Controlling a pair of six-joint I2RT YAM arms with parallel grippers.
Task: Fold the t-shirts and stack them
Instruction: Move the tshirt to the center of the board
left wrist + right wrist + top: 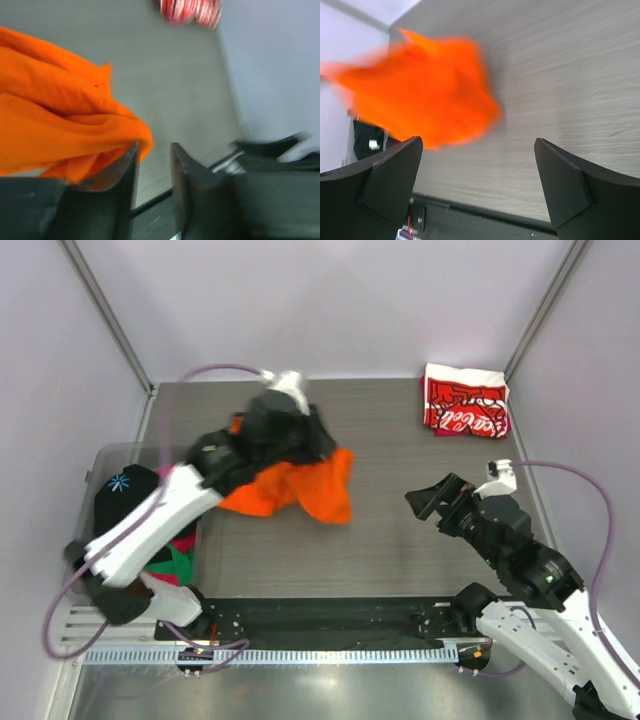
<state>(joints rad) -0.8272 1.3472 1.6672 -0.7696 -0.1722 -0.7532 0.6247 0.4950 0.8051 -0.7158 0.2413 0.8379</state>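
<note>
The task is judged partly done. On the table (400,540), the orange t-shirt (310,490) is taken as the landmark. To its left, a bin (105,452) is filled with a heap of other t-shirts (130,502), black, pink and green, none folded. The orange t-shirt itself is crumpled. Beyond it to the right, one red-and-white t-shirt (463,405) is laid folded. The left gripper (153,150) is held over the orange t-shirt, slightly parted, with cloth against one finger and none seen between. The right gripper (477,145) is spread wide, empty, to its right. The heap is partly covered by the left arm, so its count cannot be told, and the left gripper is blurred from above.
</note>
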